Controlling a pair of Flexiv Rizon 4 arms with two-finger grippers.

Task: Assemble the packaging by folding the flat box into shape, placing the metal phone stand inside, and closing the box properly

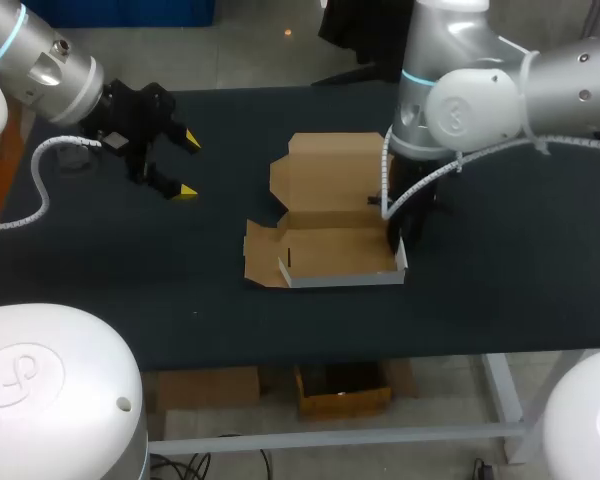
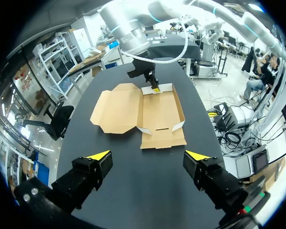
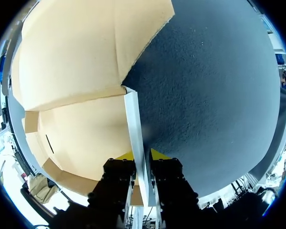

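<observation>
The box [image 1: 325,250] lies half folded in the middle of the desk [image 1: 100,270], its lid flat. My right fingers [image 3: 127,157] stand narrow and pinch its side wall [image 3: 135,129]. My left fingers [image 1: 186,190] hang wide open, well apart. The folding step is in hand, I think; next the remaining walls must be raised.

left arm [image 1: 40,60], right arm [image 1: 500,95]: silver-grey, cyan rings | cable [image 1: 40,190]: white, coiled | left pincer [image 1: 188,165]: black, yellow tips
</observation>
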